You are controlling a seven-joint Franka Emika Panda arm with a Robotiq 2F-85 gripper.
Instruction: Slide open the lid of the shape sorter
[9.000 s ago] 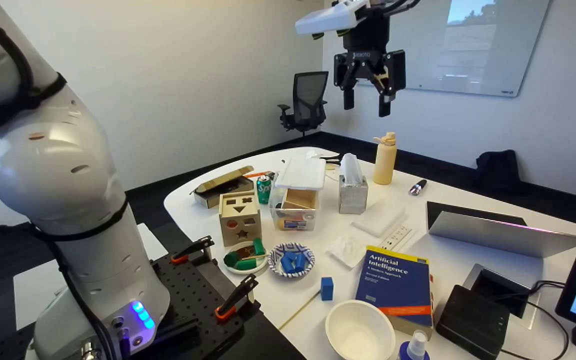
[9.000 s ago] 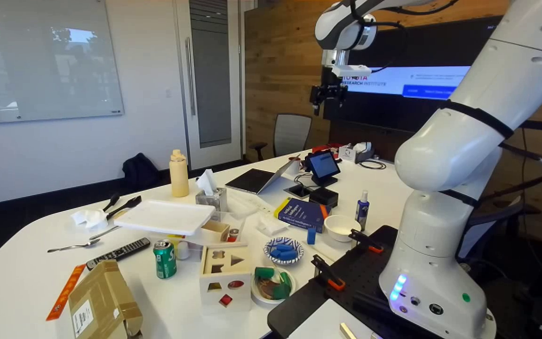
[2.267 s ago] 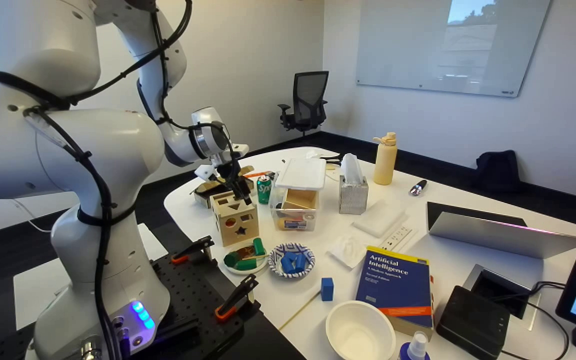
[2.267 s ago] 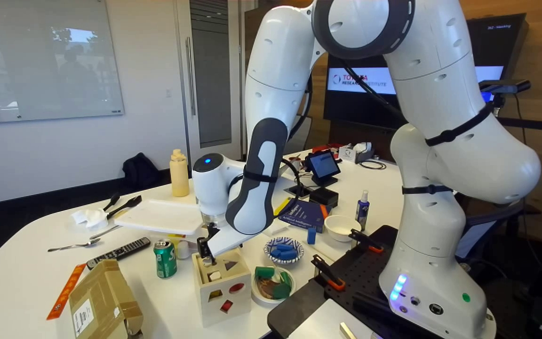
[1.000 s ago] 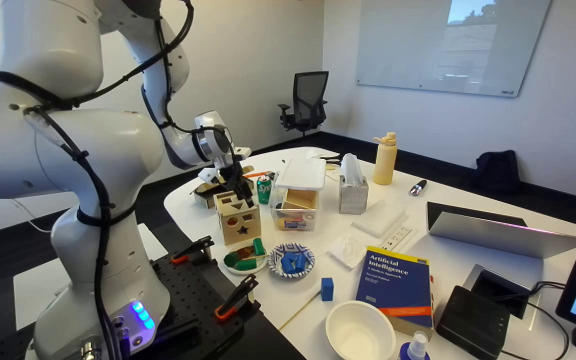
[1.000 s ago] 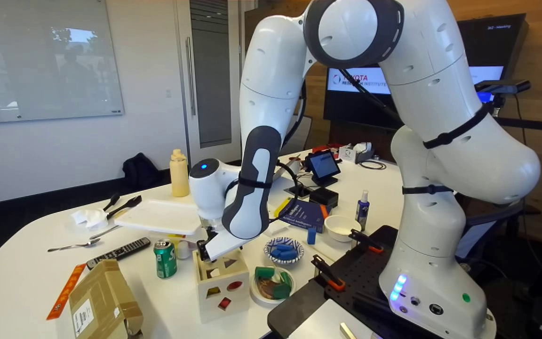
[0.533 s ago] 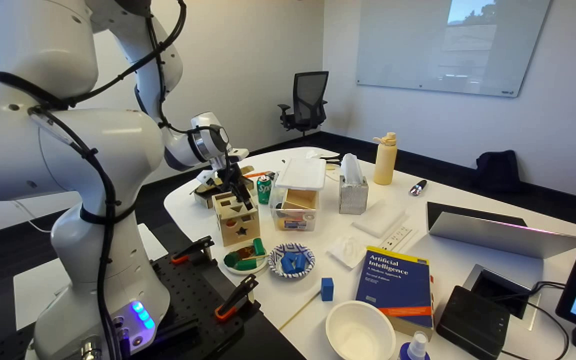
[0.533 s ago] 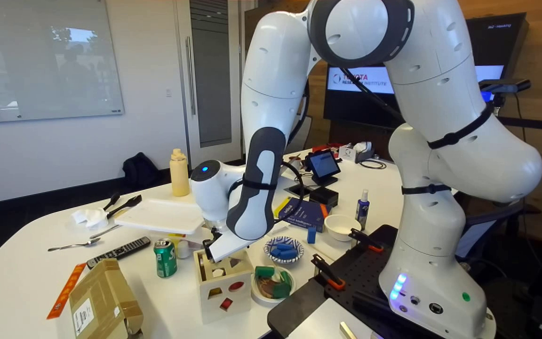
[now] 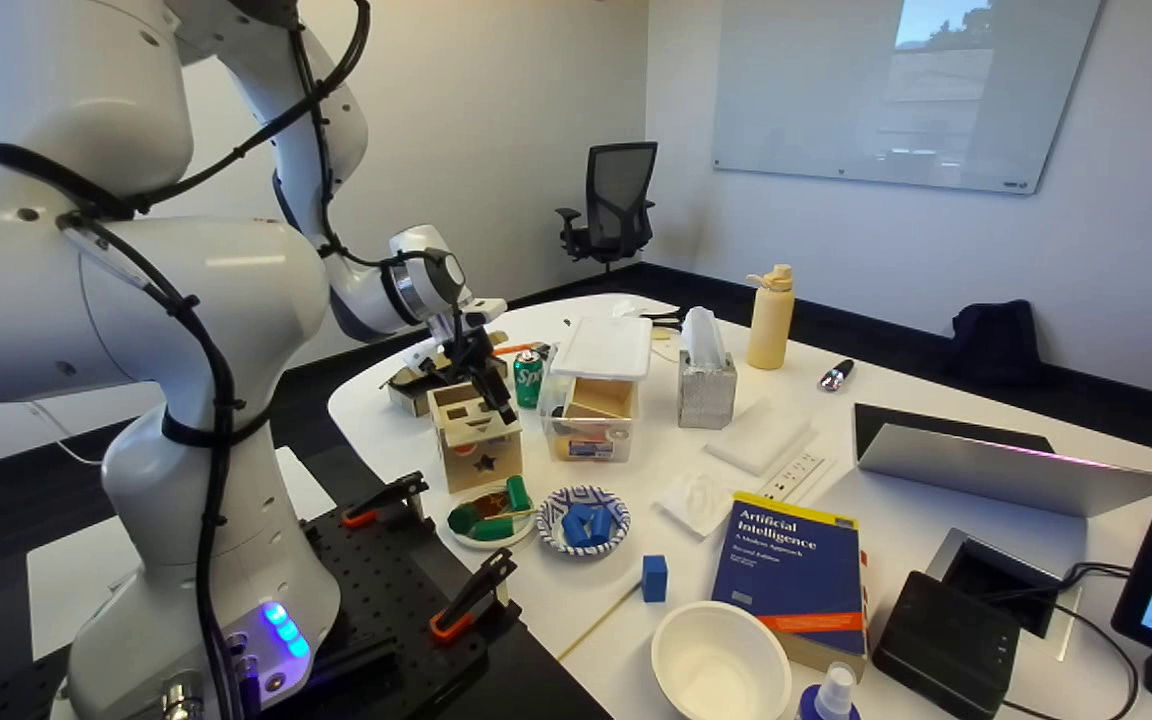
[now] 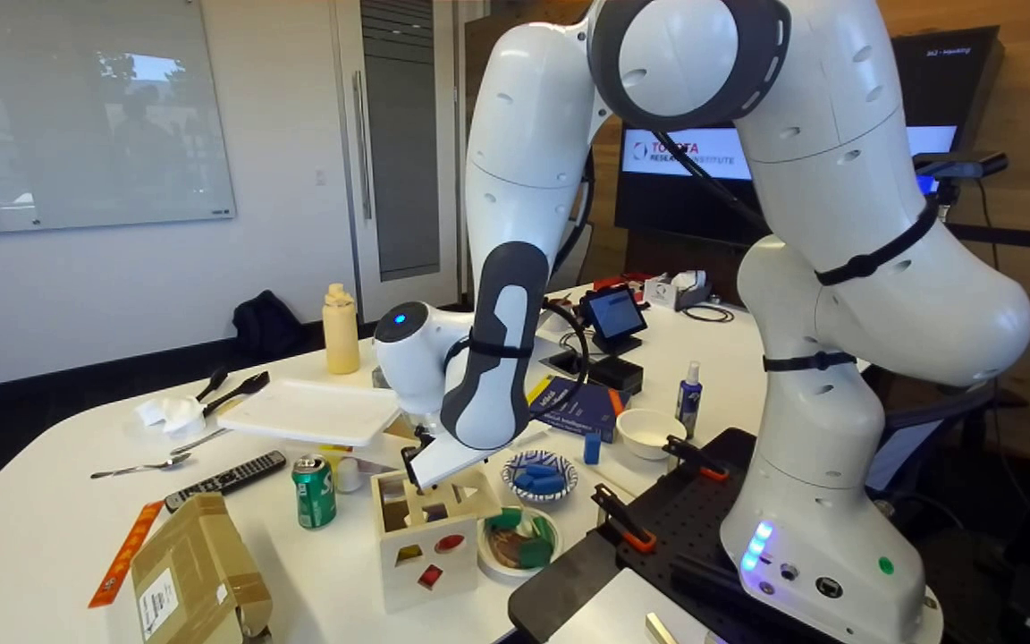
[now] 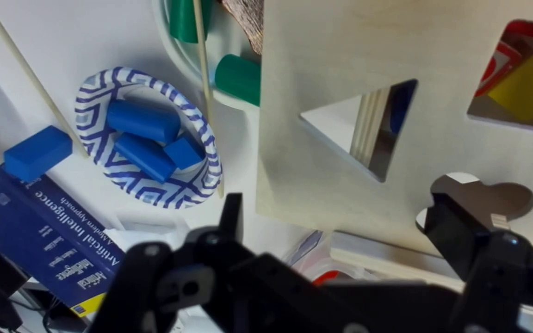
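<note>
Lid, slid partway off the sorter toward three o'clock in an exterior view, looks mid-slide to me, my fingers parted with one at the clover hole, so next I should push it further, level.

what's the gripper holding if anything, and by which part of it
Nothing is held: the gripper stands open in the wrist view, one of its fingers overlapping the clover-shaped hole in the lid.
</note>
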